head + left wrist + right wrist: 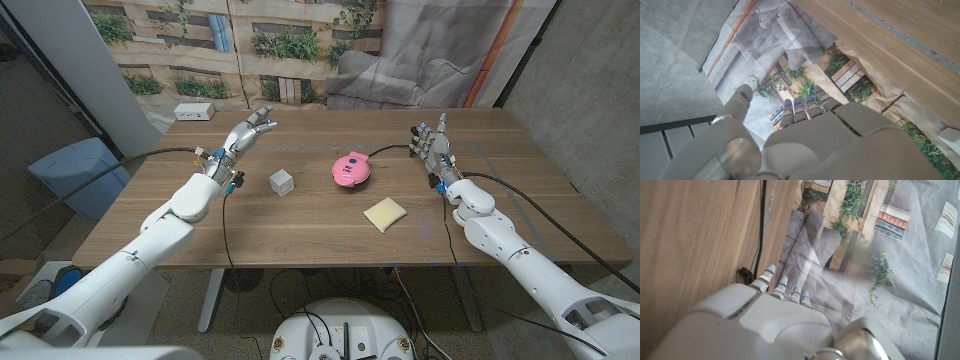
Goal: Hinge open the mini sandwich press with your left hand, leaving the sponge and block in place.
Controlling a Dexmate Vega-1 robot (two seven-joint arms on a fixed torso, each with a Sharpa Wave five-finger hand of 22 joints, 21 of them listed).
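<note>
The pink round mini sandwich press (351, 168) sits closed near the middle of the wooden table (300, 225). A pale yellow sponge (385, 212) lies just in front of it and to its right. A small grey block (282, 181) stands to the left of the press. My left hand (248, 133) is raised over the far left part of the table, fingers apart and holding nothing, well left of the press. My right hand (432, 141) stands upright at the far right with fingers extended, empty. In the wrist views the left hand (805, 135) and right hand (775, 315) point past the table's far edge.
A white power box (194, 112) lies at the table's far left corner. A black cable (390, 148) runs from the press toward the right hand. A blue bin (75, 175) stands on the floor left of the table.
</note>
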